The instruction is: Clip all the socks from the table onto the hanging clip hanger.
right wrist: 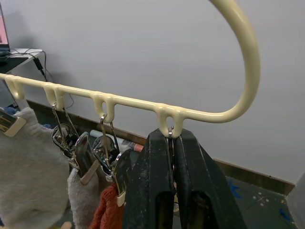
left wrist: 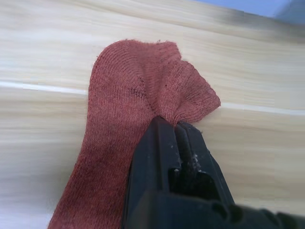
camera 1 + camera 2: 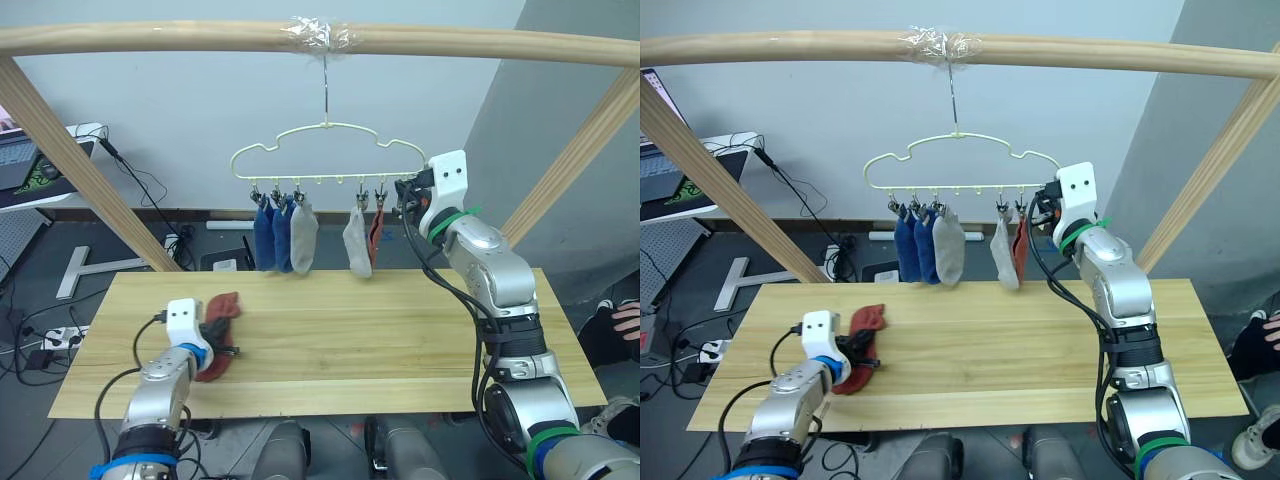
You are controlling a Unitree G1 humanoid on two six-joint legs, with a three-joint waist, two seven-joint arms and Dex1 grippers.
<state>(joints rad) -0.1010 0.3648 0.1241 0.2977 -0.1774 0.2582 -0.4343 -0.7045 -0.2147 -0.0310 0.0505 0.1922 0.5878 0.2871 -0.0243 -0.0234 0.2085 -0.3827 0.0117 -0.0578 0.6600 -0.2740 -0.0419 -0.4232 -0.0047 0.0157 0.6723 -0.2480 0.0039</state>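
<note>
We find the hanger (image 3: 325, 152) hooked to a wooden pole (image 3: 180, 38) by a taped hook, its lower bar carrying clips. Five socks hang from it: two blue socks (image 3: 271, 236) and a grey sock (image 3: 304, 238) bunched together at the robot's left, then a second grey sock (image 3: 356, 246) and a red sock (image 3: 374, 236) toward the right. The rightmost clip (image 1: 170, 138) holds no sock.

The right pincer (image 1: 172, 143) is raised to the hanger's right end, and in the right wrist view we see its two fingers pressed together around the wire of that rightmost clip, just below the bar.

The sixth sock, rust-red (image 2: 128, 124), lies on the bench (image 3: 400, 340) near its left front part. The left pincer (image 2: 177, 131) is clenched on a bunched fold at one edge of this sock, with the rest of the fabric spread flat on the wood.

The bench is a light plank top with visible grain. Slanted wooden struts (image 3: 70, 160) rise on both sides to the pole. Behind stands a pale wall; cables (image 3: 140, 185) and a power strip (image 3: 62, 338) lie on the dark floor (image 3: 40, 280) at the left, beside a laptop (image 3: 18, 155) on a side stand. At the far right edge we note a person's hand (image 3: 626, 320).
</note>
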